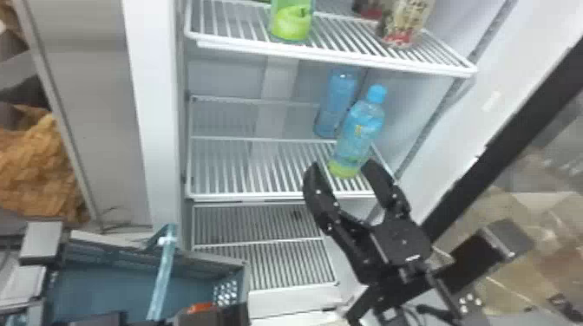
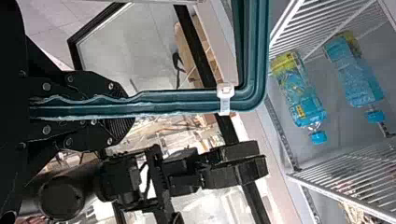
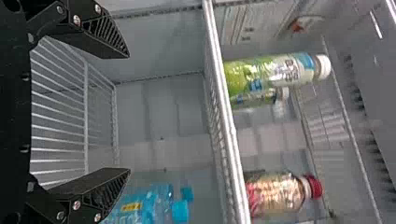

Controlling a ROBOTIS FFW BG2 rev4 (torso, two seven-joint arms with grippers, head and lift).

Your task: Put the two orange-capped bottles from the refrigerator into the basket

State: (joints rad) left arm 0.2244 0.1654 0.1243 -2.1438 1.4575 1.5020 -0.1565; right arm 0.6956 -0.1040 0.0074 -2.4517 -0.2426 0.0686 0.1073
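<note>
At the bottom left in the head view, my left gripper (image 1: 197,318) is at the teal basket (image 1: 108,286). In the left wrist view the left gripper (image 2: 123,105) is shut on the basket's handle (image 2: 177,101). My right gripper (image 1: 341,164) stands open before the middle shelf; in the right wrist view this gripper (image 3: 128,113) has nothing between its fingers. Two blue bottles with light blue caps stand on that shelf: a nearer bottle (image 1: 358,130) just beyond the right gripper and a farther bottle (image 1: 336,104). A red-capped bottle (image 3: 280,191) is on the shelf above.
The upper shelf (image 1: 260,48) also holds a green bottle (image 1: 291,19), whose cap is white in the right wrist view. Refrigerator walls (image 1: 160,108) bound the shelves on both sides. A lower rack (image 1: 264,264) lies between the basket and my right arm.
</note>
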